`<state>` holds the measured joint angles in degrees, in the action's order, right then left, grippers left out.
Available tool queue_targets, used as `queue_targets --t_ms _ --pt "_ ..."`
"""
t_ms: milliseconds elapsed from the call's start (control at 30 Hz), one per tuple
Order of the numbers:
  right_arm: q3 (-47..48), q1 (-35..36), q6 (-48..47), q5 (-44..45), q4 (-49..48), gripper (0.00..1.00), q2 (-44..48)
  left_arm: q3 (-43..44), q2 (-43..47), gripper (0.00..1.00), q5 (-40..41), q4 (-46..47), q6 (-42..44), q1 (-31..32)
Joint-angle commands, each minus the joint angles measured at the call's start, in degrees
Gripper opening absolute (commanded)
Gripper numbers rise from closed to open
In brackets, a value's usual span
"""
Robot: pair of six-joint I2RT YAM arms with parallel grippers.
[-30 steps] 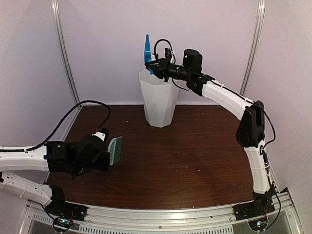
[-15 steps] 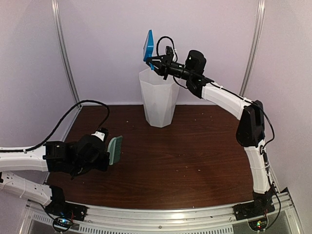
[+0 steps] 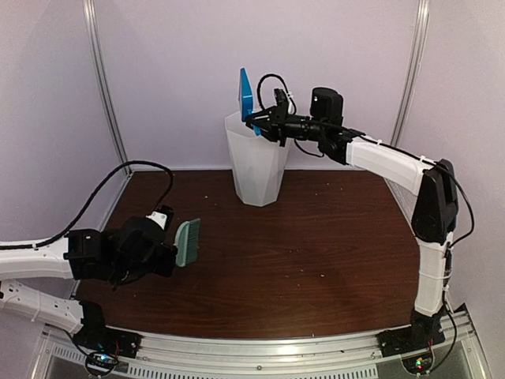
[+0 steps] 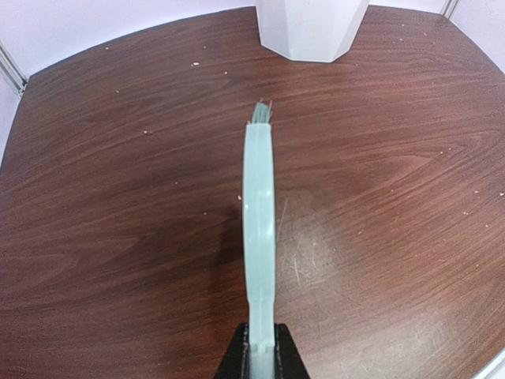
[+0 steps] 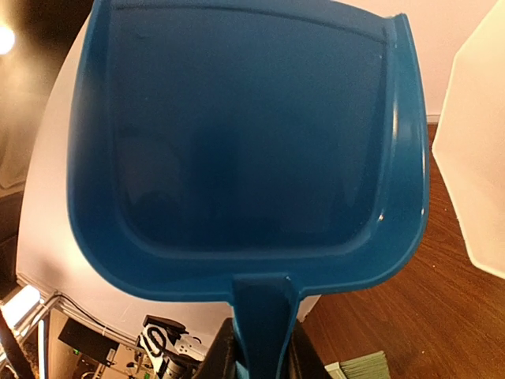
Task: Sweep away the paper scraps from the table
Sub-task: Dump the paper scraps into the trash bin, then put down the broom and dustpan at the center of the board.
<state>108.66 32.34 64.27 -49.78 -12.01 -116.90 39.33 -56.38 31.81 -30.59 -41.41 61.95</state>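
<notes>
Starting at my left, my left gripper (image 3: 169,251) is clamped tight on the handle of the mint-green brush (image 3: 188,242). It holds the brush out over the left part of the table (image 3: 316,268). In my left wrist view the brush (image 4: 259,237) runs edge-on straight away from my fingers (image 4: 237,359). Its bristles sit at the far tip, pointing toward the back of the table (image 4: 118,237). A faint shadow lies on the wood beside the brush, and I cannot see it touching the surface.

What I can find of the paper scraps (image 4: 195,64) is only tiny pale specks. They lie scattered thinly across the dark wood, mostly toward the back and the left. All of them are well apart from the brush.

At the back centre stands a tall white bin (image 3: 256,170) on the table, close to the rear wall.

Right above its rim is the blue dustpan (image 3: 245,93), tipped nearly upright. My right gripper (image 3: 264,121) is closed narrowly around the pan's handle from the right side. My right wrist view shows the dustpan (image 5: 245,142) with its hollow face toward the camera. The handle runs down between my fingers (image 5: 225,351). A white wall of the bin (image 5: 473,158) shows at the right edge.
</notes>
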Motion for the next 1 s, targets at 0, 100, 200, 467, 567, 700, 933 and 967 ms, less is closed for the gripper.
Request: queue_targets --t_ms 0,100,200,467,567,700,933,967 --pt "-3.4 0.4 -11.1 -0.3 8.7 0.00 7.1 -0.9 1.9 0.00 -2.7 5.3 1.4 -0.3" --pt "-6.0 1.0 -17.5 2.3 16.6 0.00 11.4 -1.3 2.4 0.00 -4.3 6.7 1.4 -0.3" --pt "-9.5 2.0 -23.6 6.3 23.8 0.00 15.8 -1.7 2.9 0.00 -4.9 7.6 0.8 -0.3" --pt "-26.3 5.4 -32.8 19.2 33.4 0.00 30.6 -4.0 5.6 0.00 -5.9 11.1 -1.6 -0.3" --pt "-32.9 6.6 -34.2 25.0 36.1 0.00 36.8 -4.9 5.9 0.00 -6.2 11.6 -3.2 -0.3" --pt "-41.6 8.1 -34.3 31.9 39.1 0.00 44.9 -6.3 5.8 0.00 -7.8 12.9 -4.9 -0.3" --pt "-54.5 10.5 -31.6 41.2 46.8 0.00 54.9 -8.4 5.5 0.00 -14.7 17.3 -4.2 -0.3" --pt "-55.8 10.9 -31.2 42.2 47.9 0.00 55.8 -8.8 5.2 0.00 -16.3 18.5 -3.9 -0.3"
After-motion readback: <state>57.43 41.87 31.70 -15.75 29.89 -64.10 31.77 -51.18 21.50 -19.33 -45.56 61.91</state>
